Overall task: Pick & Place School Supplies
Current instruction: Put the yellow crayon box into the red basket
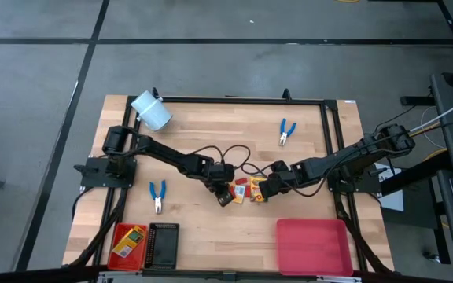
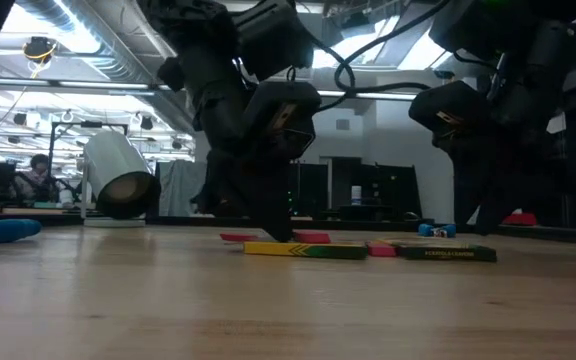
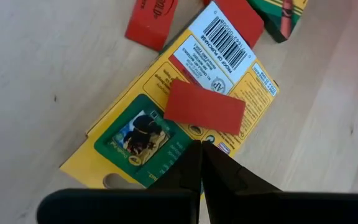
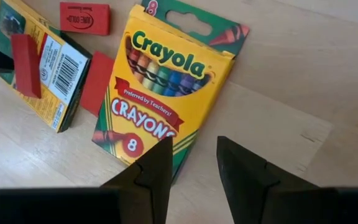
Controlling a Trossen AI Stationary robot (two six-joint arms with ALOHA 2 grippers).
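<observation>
Looking down on the table (image 1: 211, 228), you have both arms meeting at its middle over a small cluster of supplies. Your left gripper (image 3: 202, 149) has its fingers pressed together, tips at the edge of a crayon box lying back side up (image 3: 179, 112), barcode showing, with a red piece (image 3: 205, 106) resting on top of it and another red piece (image 3: 149, 23) on the wood just beside. Your right gripper (image 4: 194, 163) hovers with its fingers apart, gripping nothing, right over the lower edge of the face-up Crayola box (image 4: 163, 93), which lies just beside the first box; further red pieces (image 4: 84, 17) sit between and near them. One pair of blue-handled pliers (image 1: 157, 195) lies on the left side of the table, the other pair (image 1: 286, 131) toward the far right, both well apart from the grippers. A third crayon box (image 1: 129, 240) already sits in the red tray (image 1: 116, 253) at the near left corner, beside the black tray (image 1: 163, 244); a larger red tray (image 1: 313, 245) stands near right, and the pale cylinder (image 1: 151, 111) lies at the far left.
</observation>
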